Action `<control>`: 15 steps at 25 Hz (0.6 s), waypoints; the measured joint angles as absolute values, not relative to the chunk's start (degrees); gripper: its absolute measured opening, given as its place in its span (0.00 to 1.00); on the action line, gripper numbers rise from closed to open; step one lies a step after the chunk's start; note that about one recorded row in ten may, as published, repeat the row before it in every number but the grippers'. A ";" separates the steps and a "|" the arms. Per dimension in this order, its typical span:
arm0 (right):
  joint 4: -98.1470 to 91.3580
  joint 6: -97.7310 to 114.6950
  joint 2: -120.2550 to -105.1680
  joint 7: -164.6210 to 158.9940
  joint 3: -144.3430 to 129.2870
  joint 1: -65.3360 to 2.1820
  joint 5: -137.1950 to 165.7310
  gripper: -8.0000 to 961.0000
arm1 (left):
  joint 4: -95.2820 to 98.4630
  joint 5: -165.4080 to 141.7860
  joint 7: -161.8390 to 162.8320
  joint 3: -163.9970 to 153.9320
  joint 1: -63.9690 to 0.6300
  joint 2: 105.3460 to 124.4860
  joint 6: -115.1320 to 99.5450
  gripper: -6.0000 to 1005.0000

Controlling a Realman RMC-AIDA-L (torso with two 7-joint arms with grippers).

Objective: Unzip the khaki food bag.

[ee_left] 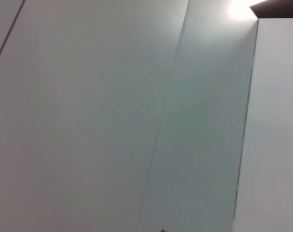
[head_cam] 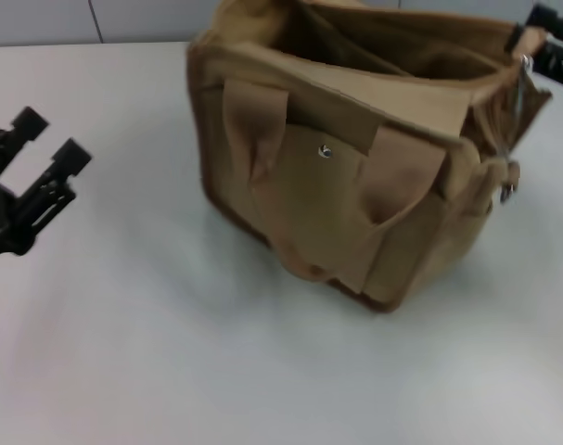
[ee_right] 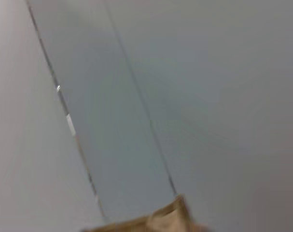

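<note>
**Asker:** As you stand facing the robot's table, where does the khaki food bag sit?

**Onlooker:** The khaki food bag (head_cam: 355, 176) stands upright on the white table (head_cam: 170, 352), toward the far side and a little to the robot's right. It is a boxy tan canvas bag, turned so one corner points at the robot. Its top gapes open and I can see into the dark inside. Two wide strap handles (head_cam: 255, 130) lie down over the front, with a small silver snap (head_cam: 325, 151) between them.

**Asker:** Where are the two grippers?

**Onlooker:** The left gripper (head_cam: 47, 141) hovers over bare table at the robot's left, well apart from the bag, its two black fingers spread with a clear gap between them. The right gripper (head_cam: 541, 42) is at the bag's far right top corner, just beside a metal zipper pull (head_cam: 522, 79) that hangs there. Only part of it shows at the picture's edge, so I cannot tell whether its fingers are apart or closed on anything.

**Asker:** Do the wrist cameras add much?

**Onlooker:** Little: the right wrist view catches a tan scrap of the bag (ee_right: 160, 217) against pale wall panels
</note>
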State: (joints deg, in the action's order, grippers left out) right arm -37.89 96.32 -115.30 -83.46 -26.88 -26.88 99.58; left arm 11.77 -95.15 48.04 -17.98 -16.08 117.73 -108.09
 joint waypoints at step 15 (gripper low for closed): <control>-44.34 99.64 -115.01 -83.69 -21.32 -25.84 117.09 0.76 | 14.21 -95.19 50.40 -20.64 -14.83 115.47 -110.08 0.83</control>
State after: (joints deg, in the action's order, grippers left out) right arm -44.34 99.64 -115.01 -83.69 -21.32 -25.84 117.09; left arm 14.21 -95.19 50.40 -20.64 -14.83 115.47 -110.08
